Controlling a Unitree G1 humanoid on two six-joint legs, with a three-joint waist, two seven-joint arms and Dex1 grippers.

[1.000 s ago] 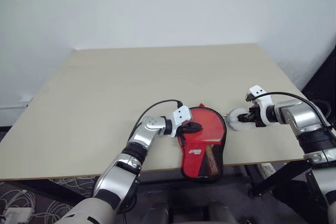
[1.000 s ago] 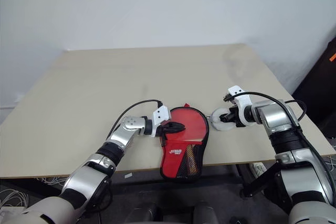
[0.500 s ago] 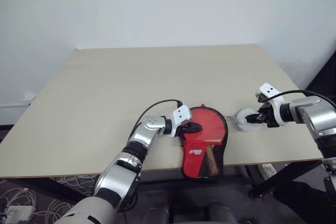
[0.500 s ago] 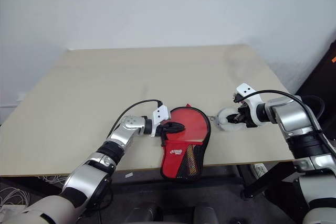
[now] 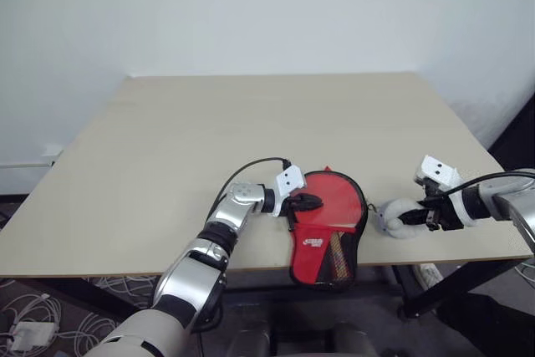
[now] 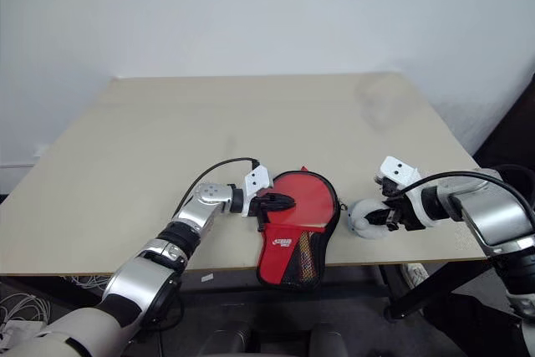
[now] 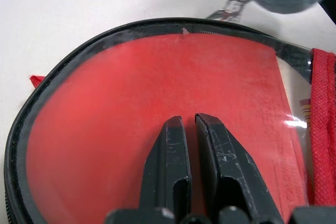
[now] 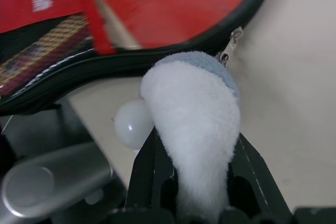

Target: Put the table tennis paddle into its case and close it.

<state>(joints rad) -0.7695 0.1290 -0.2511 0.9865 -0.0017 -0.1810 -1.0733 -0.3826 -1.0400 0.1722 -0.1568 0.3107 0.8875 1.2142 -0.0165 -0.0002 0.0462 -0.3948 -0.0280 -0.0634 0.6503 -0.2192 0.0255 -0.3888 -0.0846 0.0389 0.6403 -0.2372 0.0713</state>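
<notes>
Since the earlier frames the right hand (image 5: 411, 216) has drawn back toward the near edge of the tabletop (image 5: 251, 123), pulling the fluffy white pom-pom (image 5: 399, 217) with it away from the case (image 5: 328, 232).

Left eye view: the left hand (image 5: 308, 202) lies on the red face of the case, fingers pressed together, pinning it down. The case's handle end overhangs the near tabletop edge. Beyond both hands the tabletop stretches bare to its far edge.

Left wrist view: the shut fingers (image 7: 176, 166) rest flat on the red face of the paddle (image 7: 157, 108) seen under clear film, the black zip rim (image 7: 94, 45) curving round past the fingertips.

Right wrist view: the right hand's fingers (image 8: 149, 174) pinch the pom-pom from both sides. Just past it a metal zip pull (image 8: 231, 43) sits at the case's black rim, and a small white ball (image 8: 132, 124) hangs beside the fingers.
</notes>
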